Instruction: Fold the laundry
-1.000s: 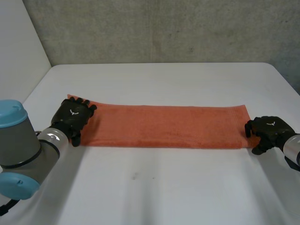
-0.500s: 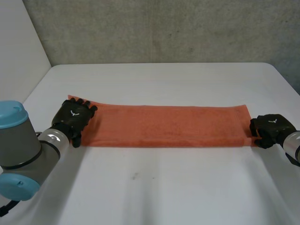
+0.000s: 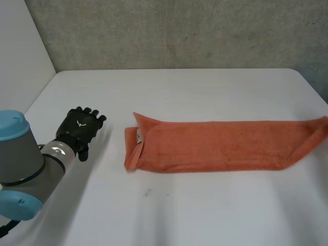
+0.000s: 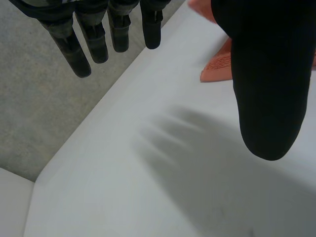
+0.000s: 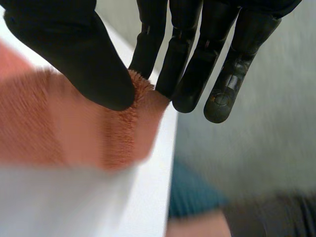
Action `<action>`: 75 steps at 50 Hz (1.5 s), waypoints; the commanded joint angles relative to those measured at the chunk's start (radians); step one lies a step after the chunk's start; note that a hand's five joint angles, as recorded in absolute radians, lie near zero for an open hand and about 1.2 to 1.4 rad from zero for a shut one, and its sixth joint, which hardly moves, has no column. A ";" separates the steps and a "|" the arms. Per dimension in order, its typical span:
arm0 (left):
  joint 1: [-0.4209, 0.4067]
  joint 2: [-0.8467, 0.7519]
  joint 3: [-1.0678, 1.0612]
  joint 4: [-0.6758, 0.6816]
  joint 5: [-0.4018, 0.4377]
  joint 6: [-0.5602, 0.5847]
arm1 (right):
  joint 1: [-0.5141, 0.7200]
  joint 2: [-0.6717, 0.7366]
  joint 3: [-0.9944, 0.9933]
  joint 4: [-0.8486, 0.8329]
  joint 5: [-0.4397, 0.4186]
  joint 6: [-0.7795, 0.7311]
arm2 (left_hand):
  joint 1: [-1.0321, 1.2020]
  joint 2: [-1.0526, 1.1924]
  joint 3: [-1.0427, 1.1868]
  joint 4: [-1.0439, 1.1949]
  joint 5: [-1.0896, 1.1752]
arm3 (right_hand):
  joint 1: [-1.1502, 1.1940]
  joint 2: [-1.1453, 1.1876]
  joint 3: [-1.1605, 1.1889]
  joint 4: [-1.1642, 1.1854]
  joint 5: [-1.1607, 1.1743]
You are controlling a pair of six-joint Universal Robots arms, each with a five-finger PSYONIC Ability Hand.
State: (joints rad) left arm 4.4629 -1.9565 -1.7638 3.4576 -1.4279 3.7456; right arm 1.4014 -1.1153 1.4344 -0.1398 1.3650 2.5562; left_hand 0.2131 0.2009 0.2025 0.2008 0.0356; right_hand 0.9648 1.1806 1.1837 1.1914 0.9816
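Observed one long orange terry towel (image 3: 220, 146), folded into a narrow strip and lying lengthwise on the white table (image 3: 195, 92), mostly on the robot's right side. Found its left end turned back on itself, exposing a small white sewn-in label (image 3: 139, 134) at the fold; print on it too small to read. Traced its right end, corner lifted slightly, out to the right edge of the head view.

Confirmed in the right wrist view the black right hand (image 5: 74, 49) pinching that end of the towel, with the thumb pressed on the upper face and straight fingers (image 5: 182, 59) behind the edge, close to the table's rim. Seen past that rim a dark teal patch (image 5: 197, 195) and blurred shapes, not identifiable.

Found the black left hand (image 3: 81, 128) over bare table, well apart from the towel's folded end, with fingers straight and slightly spread, thumb out, holding nothing. Noted a small white emblem (image 3: 80, 122) on its back, with no legible lettering. Noted the grey left arm with its light-blue cap (image 3: 18, 164) at the near left of the table.

Recorded a rough grey concrete wall (image 3: 179, 33) behind the table and a pale panel (image 3: 23, 46) at its left.
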 commanded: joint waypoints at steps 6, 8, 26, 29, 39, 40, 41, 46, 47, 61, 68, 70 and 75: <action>-0.001 0.025 -0.003 0.000 -0.022 -0.004 | 0.609 0.063 -0.150 -0.058 -0.082 0.078 | 0.000 0.013 0.011 0.013 0.003 | 0.431 0.216 0.213 0.205 0.240; 0.001 0.027 -0.003 0.000 -0.023 -0.010 | 0.677 0.091 -0.172 -0.072 -0.106 0.078 | 0.000 0.013 0.011 0.013 0.003 | 0.431 0.216 0.213 0.205 0.240; 0.004 0.076 -0.002 -0.003 -0.025 -0.132 | 0.992 0.341 -0.287 -0.060 -0.124 0.076 | -0.008 0.004 0.002 0.004 -0.005 | -0.450 -0.665 -0.669 -0.676 -0.641; -0.001 0.087 0.000 -0.002 -0.023 -0.135 | 0.989 0.293 -0.275 -0.058 -0.109 0.084 | -0.008 0.004 0.002 0.004 -0.005 | -0.790 -1.006 -1.009 -1.017 -0.982; -0.145 0.111 0.081 0.008 -0.023 -0.341 | 0.797 0.026 -0.056 -0.055 -0.014 0.321 | -0.017 -0.005 -0.007 -0.005 -0.014 | -0.790 -1.006 -1.009 -1.017 -0.982; -0.145 0.111 0.081 0.008 -0.023 -0.342 | 0.797 0.026 -0.055 -0.055 -0.014 0.322 | -0.017 -0.005 -0.007 -0.005 -0.014 | -0.790 -1.006 -1.009 -1.017 -0.982; -0.167 0.108 0.098 0.008 -0.022 -0.375 | 0.753 0.003 -0.008 -0.052 -0.012 0.341 | -0.017 -0.005 -0.007 -0.005 -0.014 | -0.790 -1.006 -1.009 -1.017 -0.982; -0.238 0.052 0.147 0.008 -0.022 -0.434 | 0.619 -0.021 0.119 -0.046 -0.012 0.364 | -0.011 0.001 -0.001 0.001 -0.008 | -0.790 -1.006 -1.009 -1.017 -0.982; -0.267 0.007 0.167 0.008 -0.023 -0.434 | 0.589 -0.023 0.150 -0.046 -0.012 0.363 | -0.008 0.004 0.002 0.004 -0.005 | -0.790 -1.006 -1.009 -1.017 -0.982; -0.307 -0.183 0.264 -0.003 -0.149 -0.417 | 0.455 0.098 0.225 -0.066 -0.032 0.296 | 0.000 0.013 0.011 0.013 0.003 | 0.101 -0.114 -0.117 -0.125 -0.090; -0.275 -0.142 0.187 -0.014 -0.154 -0.418 | 0.452 0.131 0.161 -0.067 -0.017 0.214 | -0.003 0.010 0.008 0.010 0.000 | 0.431 0.216 0.213 0.205 0.240; -0.267 -0.121 0.159 -0.014 -0.155 -0.417 | 0.461 0.120 0.144 -0.070 -0.017 0.191 | -0.003 0.010 0.008 0.010 0.000 | 0.431 0.216 0.213 0.205 0.240; -0.246 -0.058 0.084 -0.014 -0.157 -0.417 | 0.510 0.078 0.034 -0.078 0.011 0.164 | -0.005 0.007 0.005 0.007 -0.002 | 0.431 0.216 0.213 0.205 0.240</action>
State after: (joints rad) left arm 4.1927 -2.0807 -1.6007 3.4443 -1.5854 3.3288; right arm 1.8646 -0.9981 1.5656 -0.2128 1.3515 2.7518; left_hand 0.1939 0.1843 0.1968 0.1855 0.0308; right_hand 0.9347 1.1802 1.1825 1.1903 0.9498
